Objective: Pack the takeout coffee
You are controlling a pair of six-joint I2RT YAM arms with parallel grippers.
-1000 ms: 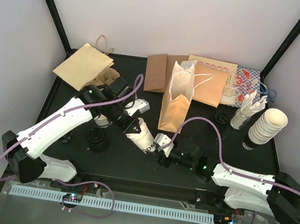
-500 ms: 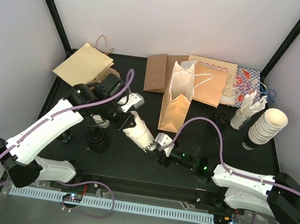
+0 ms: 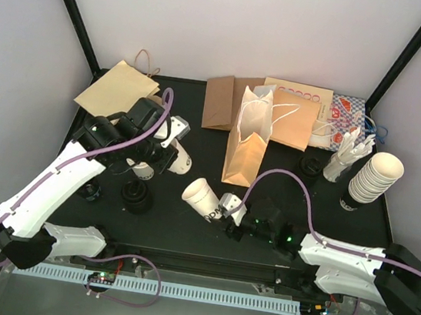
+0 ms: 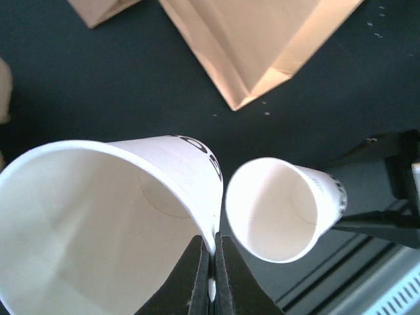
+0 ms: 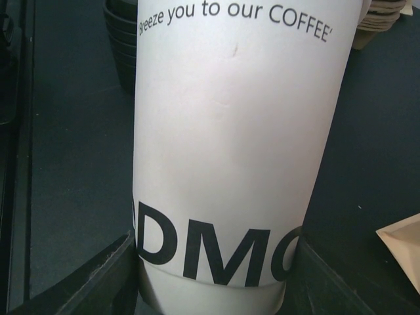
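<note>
Left gripper (image 4: 211, 262): jaws nearly closed, pinching rim wall of first cup (image 4: 98, 216), one finger inside, one outside. Cup mouth faces wrist camera.
Right gripper (image 3: 227, 206): clamped on base of second cup (image 3: 199, 195), fingers (image 5: 98, 282) either side of print.
Second cup tilted, mouth toward 10 o'clock; sits at 5 o'clock of first cup, near, not touching.
Standing brown bag (image 3: 245, 150) at 1 o'clock of second cup.
Second cup contact with table (image 3: 178, 227): cannot tell.
</note>
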